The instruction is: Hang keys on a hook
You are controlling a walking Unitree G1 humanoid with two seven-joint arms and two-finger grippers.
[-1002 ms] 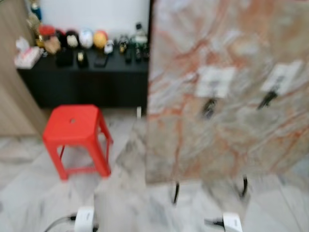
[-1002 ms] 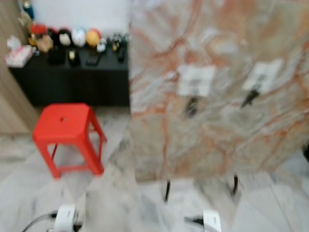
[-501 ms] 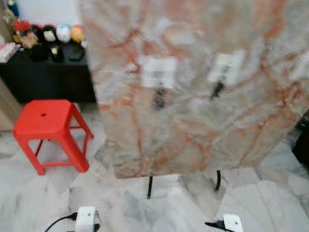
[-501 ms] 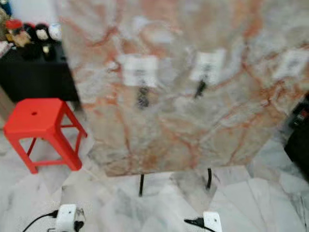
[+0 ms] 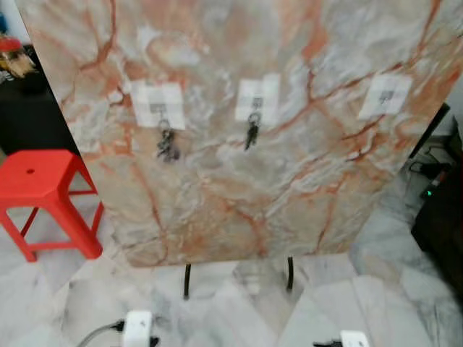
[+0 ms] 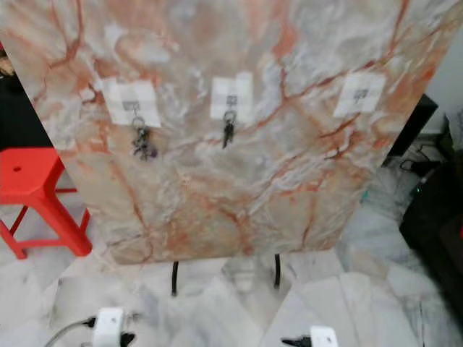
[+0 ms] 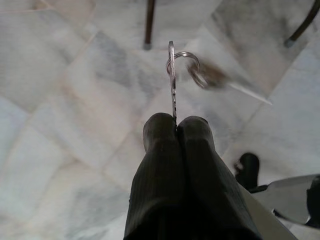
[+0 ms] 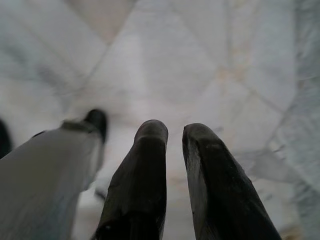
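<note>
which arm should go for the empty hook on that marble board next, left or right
Left. The left gripper has its jaws shut on the keys, so it alone can hang them. The right gripper is empty, jaws slightly apart. The free hook sits on the marble board to the robot's right.

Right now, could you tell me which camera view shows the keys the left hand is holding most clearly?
The left wrist view: the left hand pinches a key with its ring, sharp against the floor. The eye views instead show other keys already hanging on the marble board.
</note>
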